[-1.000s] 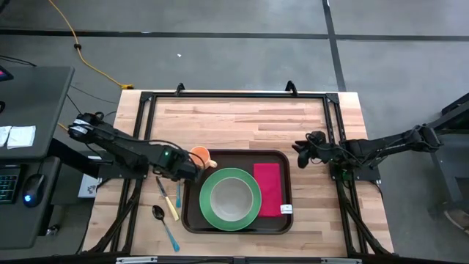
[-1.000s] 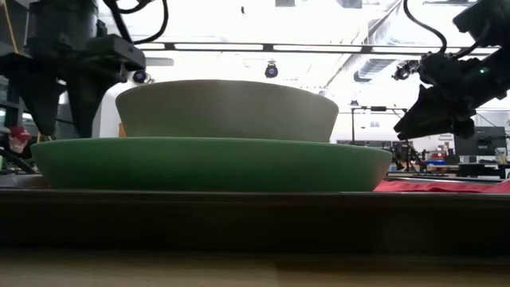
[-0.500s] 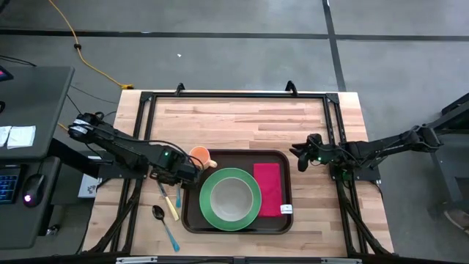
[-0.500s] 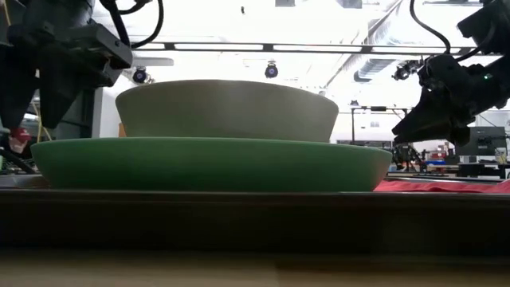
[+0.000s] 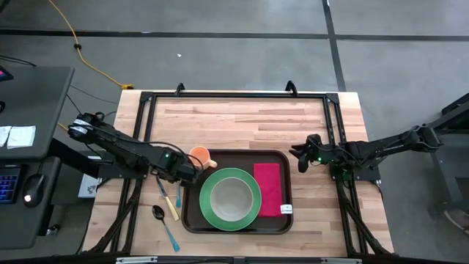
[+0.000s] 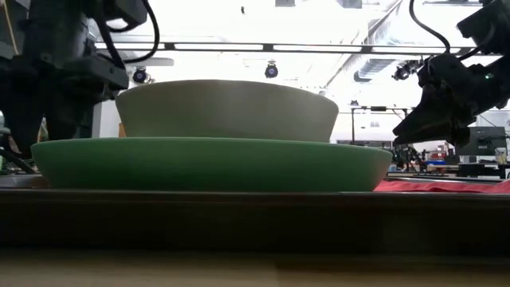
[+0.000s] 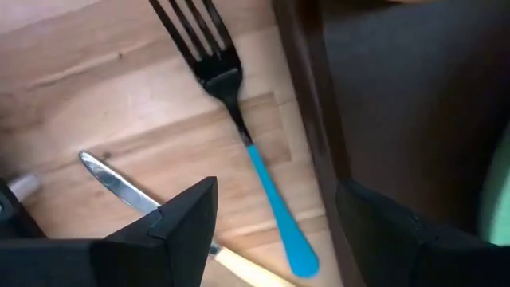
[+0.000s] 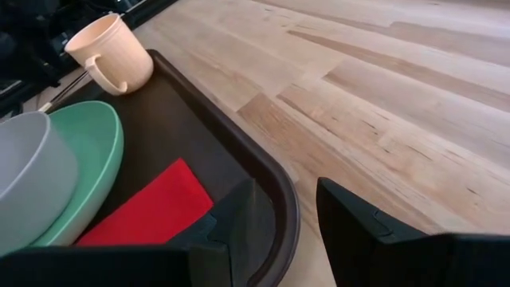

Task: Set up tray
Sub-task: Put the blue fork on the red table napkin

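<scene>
The dark brown tray [image 5: 193, 218] lies near the table's near edge. On it are a green plate [image 5: 209, 213] carrying a grey bowl [image 5: 231, 196], a red napkin [image 5: 268, 189] and an orange cup [image 5: 201, 156] in the far left corner. A fork [image 7: 239, 127] with a blue handle, a knife [image 7: 119, 185] and a spoon [image 5: 157, 213] lie on the wood left of the tray. My left gripper [image 7: 275, 191] hovers open over the fork and knife, beside the tray's left rim. My right gripper [image 8: 284, 191] is open above the table near the tray's far right corner [image 8: 283, 211].
A black frame [image 5: 234, 95] borders the wooden tabletop, whose far half [image 5: 242, 121] is bare wood. In the low view the bowl [image 6: 227, 110] and plate [image 6: 211, 163] fill the foreground, with the left gripper [image 6: 44, 104] and right gripper [image 6: 430, 119] on either side.
My left gripper has stayed over the cutlery beside the tray. My right gripper has shifted slightly. Nothing on the tray or table has moved.
</scene>
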